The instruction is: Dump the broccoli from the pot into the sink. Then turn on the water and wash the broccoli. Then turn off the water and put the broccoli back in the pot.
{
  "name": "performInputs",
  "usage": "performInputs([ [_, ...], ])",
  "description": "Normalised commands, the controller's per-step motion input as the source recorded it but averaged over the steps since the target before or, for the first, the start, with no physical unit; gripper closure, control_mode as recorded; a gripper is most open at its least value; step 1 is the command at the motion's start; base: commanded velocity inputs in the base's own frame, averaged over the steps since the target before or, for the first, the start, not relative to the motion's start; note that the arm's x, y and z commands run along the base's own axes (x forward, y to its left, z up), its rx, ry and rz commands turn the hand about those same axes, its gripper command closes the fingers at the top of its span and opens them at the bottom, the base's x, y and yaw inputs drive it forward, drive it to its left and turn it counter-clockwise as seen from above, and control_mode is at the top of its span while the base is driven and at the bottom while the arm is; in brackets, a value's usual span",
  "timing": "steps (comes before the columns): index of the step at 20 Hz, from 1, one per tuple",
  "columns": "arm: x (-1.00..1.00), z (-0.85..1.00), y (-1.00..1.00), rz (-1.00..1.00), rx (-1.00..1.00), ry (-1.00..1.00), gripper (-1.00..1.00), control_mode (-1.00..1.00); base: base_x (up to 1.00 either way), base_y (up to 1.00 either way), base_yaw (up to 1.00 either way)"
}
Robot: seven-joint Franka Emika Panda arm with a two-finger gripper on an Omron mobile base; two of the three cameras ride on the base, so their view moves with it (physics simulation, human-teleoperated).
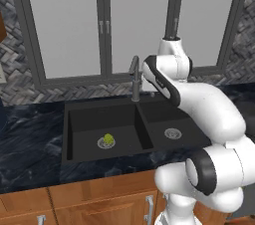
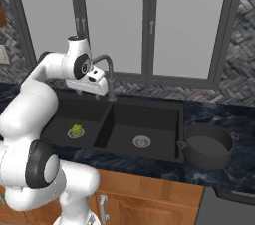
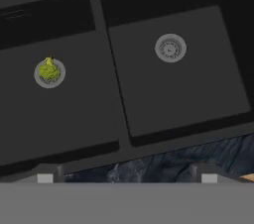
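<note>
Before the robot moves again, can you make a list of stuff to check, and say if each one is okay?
1. Broccoli in the sink, on the left basin's drain: ok.
2. Pot upright on the counter right of the sink, nothing in it: ok.
3. Tool open, holding nothing: ok.
4. Tool close to the faucet: ok.
5. Water running from the faucet: no; no stream visible.
</note>
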Motion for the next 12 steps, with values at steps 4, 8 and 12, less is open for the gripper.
performInputs([
  [4, -0.69, -0.12, 0.20, 0.00, -0.02, -0.14, -1.00, -1.00, 0.00, 0.00, 0.00],
  [8, -0.29, -0.08, 0.43, 0.00, -0.04, -0.26, -1.00, -1.00, 0.00, 0.00, 0.00],
  [12, 0.00, 0.00, 0.55, 0.00, -0.04, -0.15, -1.00, -1.00, 0.00, 0.00, 0.00],
])
